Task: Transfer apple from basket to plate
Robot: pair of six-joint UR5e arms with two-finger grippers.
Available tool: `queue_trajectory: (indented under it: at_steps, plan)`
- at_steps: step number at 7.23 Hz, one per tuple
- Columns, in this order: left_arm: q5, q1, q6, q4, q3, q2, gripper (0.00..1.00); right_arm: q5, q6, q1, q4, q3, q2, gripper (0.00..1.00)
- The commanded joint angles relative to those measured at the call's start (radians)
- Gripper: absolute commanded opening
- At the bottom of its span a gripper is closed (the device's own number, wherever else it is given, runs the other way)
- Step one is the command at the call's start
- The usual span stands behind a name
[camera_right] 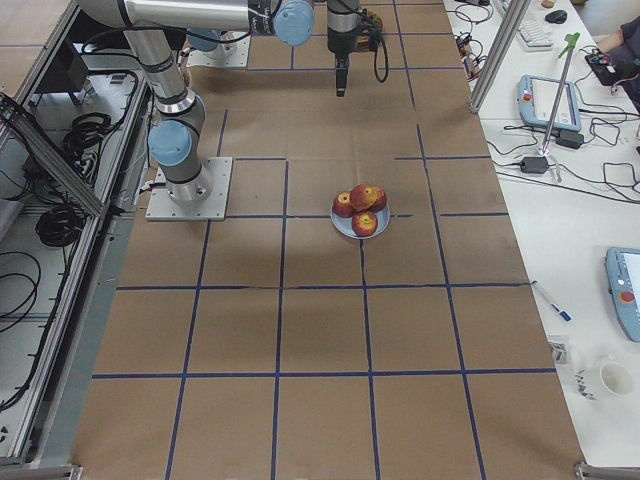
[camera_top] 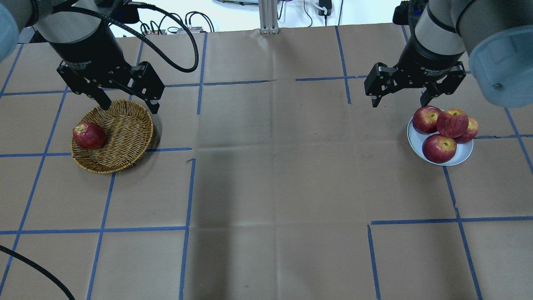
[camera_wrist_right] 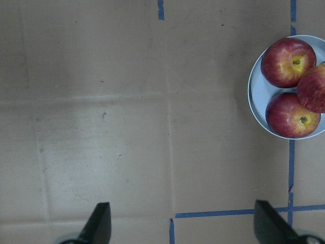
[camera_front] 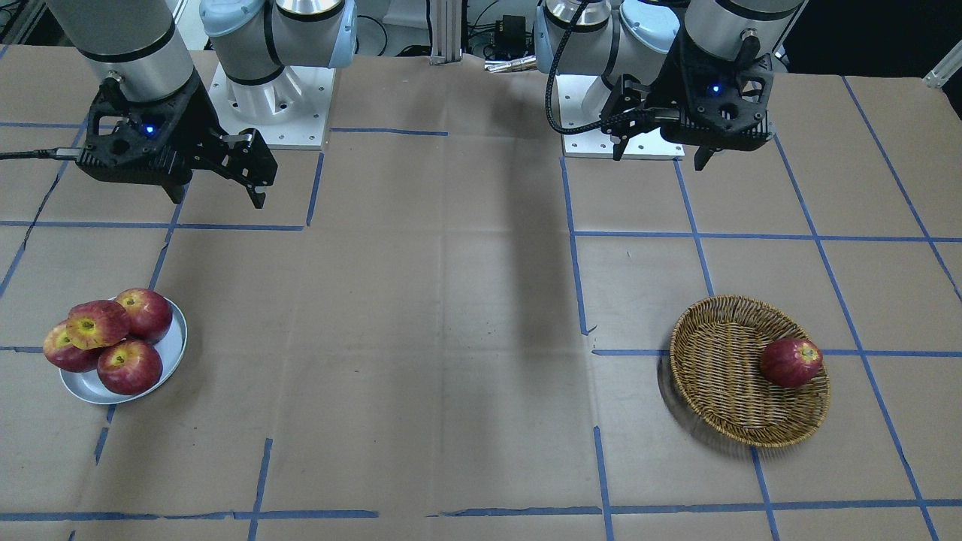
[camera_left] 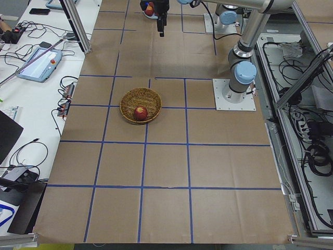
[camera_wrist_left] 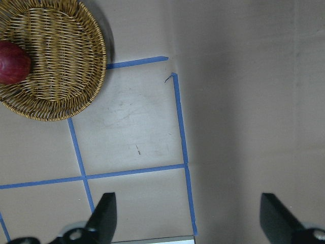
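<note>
My left end effector (camera_top: 129, 107) and right end effector (camera_top: 399, 103) both hang open and empty above the tabletop (camera_top: 270, 187). The apple (camera_top: 452, 123) rests on the plate (camera_top: 461, 156), piled atop three other apples (camera_top: 439, 148). A dark apple (camera_top: 88, 135) lies in the basket (camera_top: 125, 141).

The left wrist camera cuts the basket (camera_wrist_left: 66, 61) at its top and left edges and slices the dark red apple (camera_wrist_left: 12, 62) inside at the left edge. The right wrist camera loses part of the plate (camera_wrist_right: 255, 94) and most of the apple (camera_wrist_right: 314, 87) past its right edge. From overhead, a rear apple (camera_top: 473, 129) peeks out behind that one. Of the left gripper (camera_wrist_left: 187, 203) and right gripper (camera_wrist_right: 181, 208), their own cameras catch only dark finger ends at the bottom edge.
</note>
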Motion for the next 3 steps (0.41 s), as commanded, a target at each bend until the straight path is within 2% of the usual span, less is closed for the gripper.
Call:
queue_trajectory:
  at_steps: [1, 3]
  plan:
    - [-0.002, 0.0, 0.001, 0.002, -0.001, -0.002, 0.99, 0.0, -0.002, -0.002, 0.002, -0.001, -0.004, 1.0]
    - [-0.002, 0.0, 0.004, 0.002, -0.002, -0.002, 0.99, -0.001, -0.002, -0.002, 0.002, -0.001, -0.004, 1.0]
